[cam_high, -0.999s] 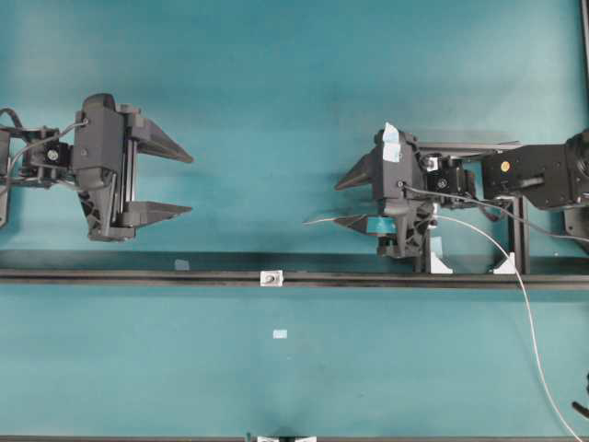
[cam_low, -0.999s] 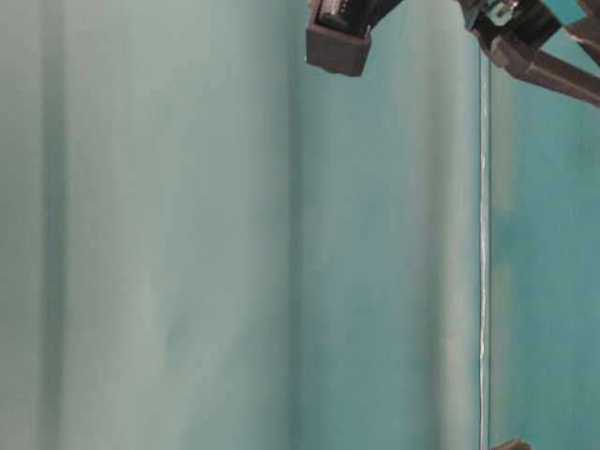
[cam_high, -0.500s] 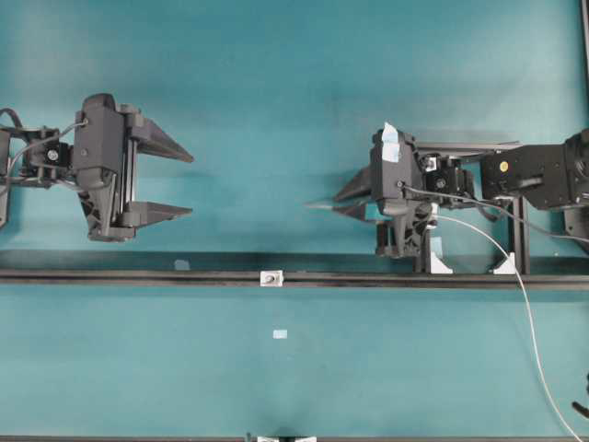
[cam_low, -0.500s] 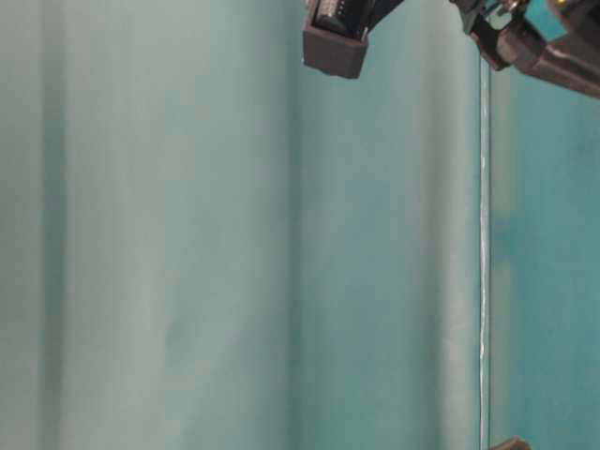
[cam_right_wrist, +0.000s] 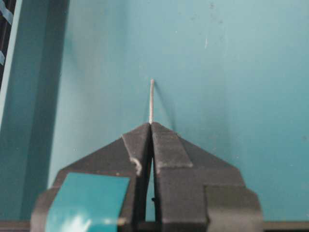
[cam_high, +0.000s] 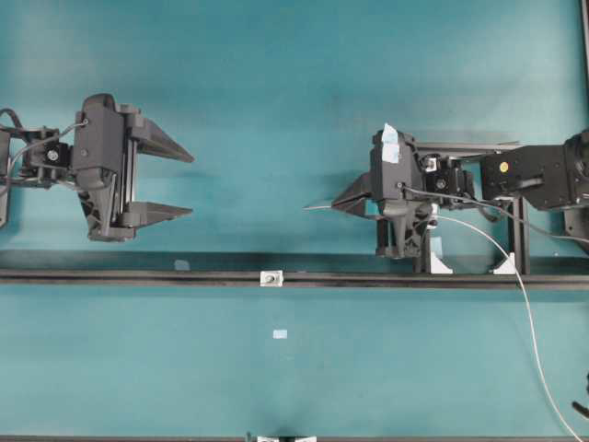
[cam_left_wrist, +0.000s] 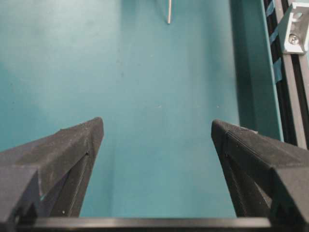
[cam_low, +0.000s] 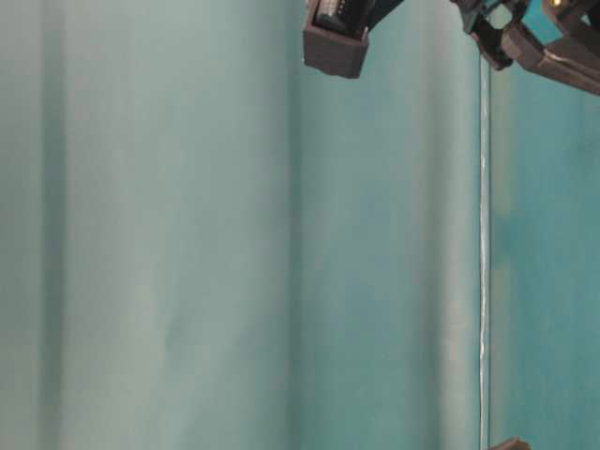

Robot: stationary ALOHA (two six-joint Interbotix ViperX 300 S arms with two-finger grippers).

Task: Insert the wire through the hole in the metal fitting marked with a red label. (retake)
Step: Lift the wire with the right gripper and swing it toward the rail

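Pinching the wire [cam_right_wrist: 151, 101] between closed fingers, the right gripper [cam_high: 339, 204] is pointing its tip leftward — metal fitting [cam_high: 271, 278] lying nearer, lower-left; left gripper [cam_high: 179, 182] gaping.

Teal table [cam_high: 276, 92] with black rail [cam_high: 138, 275], tape square [cam_high: 280, 334].

Lab bench: teal mat [cam_high: 276, 74], alu rail [cam_high: 138, 275].

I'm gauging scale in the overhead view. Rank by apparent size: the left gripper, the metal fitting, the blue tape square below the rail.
1. left gripper, by far the largest
2. metal fitting
3. tape square, clearly smaller than the fitting; about half as wide
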